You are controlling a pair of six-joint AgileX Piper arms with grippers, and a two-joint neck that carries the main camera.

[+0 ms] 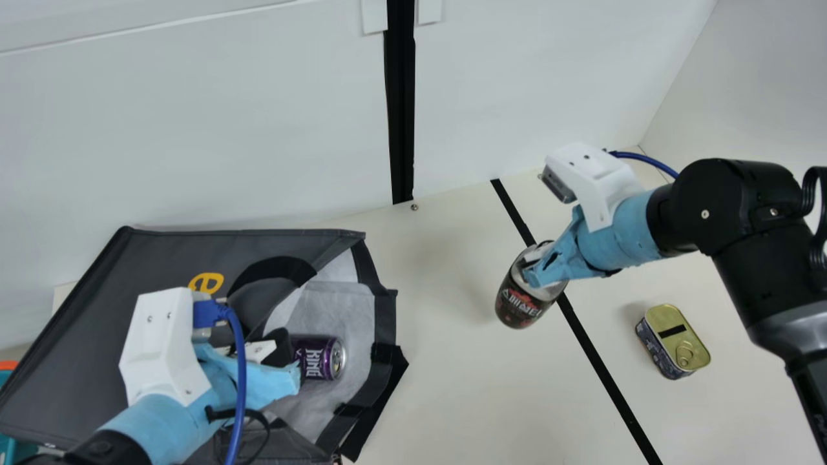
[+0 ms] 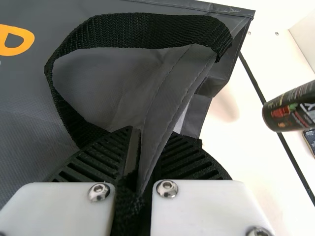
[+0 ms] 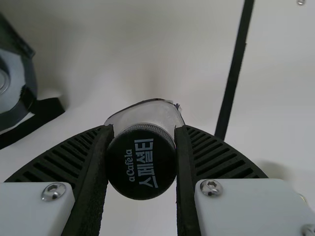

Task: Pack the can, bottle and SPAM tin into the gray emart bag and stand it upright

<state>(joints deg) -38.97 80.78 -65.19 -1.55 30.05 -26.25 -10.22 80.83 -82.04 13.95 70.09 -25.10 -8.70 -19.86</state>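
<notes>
One item packed, two outstanding.
We find the can (image 1: 320, 357) inside the lying bag (image 1: 142, 265), left fingers (image 2: 106, 157) pinching its rim, right fingers (image 3: 216, 157) gripping the bottle (image 1: 520, 300); SPAM tin (image 1: 675, 342) on the counter (image 1: 452, 400); uprighting remains.

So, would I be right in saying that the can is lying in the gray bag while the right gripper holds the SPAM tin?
Not quite: the main view shows the right gripper holding the bottle. The can is indeed lying in the gray bag.
</notes>
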